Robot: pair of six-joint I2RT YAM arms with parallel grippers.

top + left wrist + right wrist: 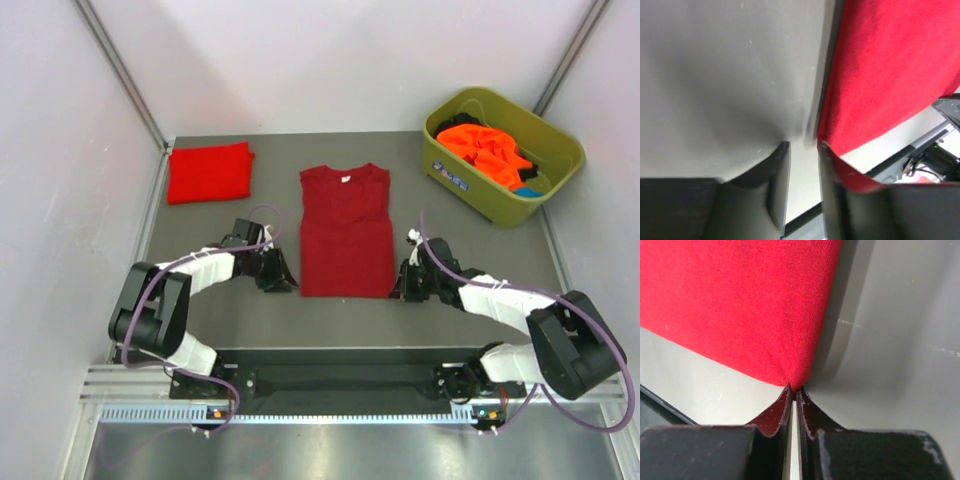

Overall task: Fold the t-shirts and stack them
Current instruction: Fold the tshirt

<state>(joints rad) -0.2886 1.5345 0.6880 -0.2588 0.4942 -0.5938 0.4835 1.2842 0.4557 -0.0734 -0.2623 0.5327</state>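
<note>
The grey table (480,240) is the biggest thing. On it the dark red t-shirt (346,240) lies flat, between the left claw (278,278) and the right claw (403,283). Its sleeves are tucked in, so it is one long shape. Its bottom edge is right by both claws.

The green tub (495,200) sits far past the right claw, off to its outer side. Orange t-shirts (485,148) are piled inside it. A bright red t-shirt (209,172), folded up small, lies far past the left claw, off to its outer side.

The right claw is squeezed almost shut. It has one bottom corner of the dark red t-shirt pinched at its very tips. The left claw has a gap between its fingers (777,175), and nothing is in the gap. The other bottom corner touches the tip of one finger and lies over that finger's outer side. I think this claw has no hold yet.

The tiny white label (345,178) is at the neck, at the far end from both claws.

The t-shirt is light and floppy. It will sag and wrinkle if only one corner goes up. It does not look slippery, and it will not break. I think the best places to hold are the two bottom corners, one for each claw. Then the bottom edge can go up and over to the neck in one even fold.
</note>
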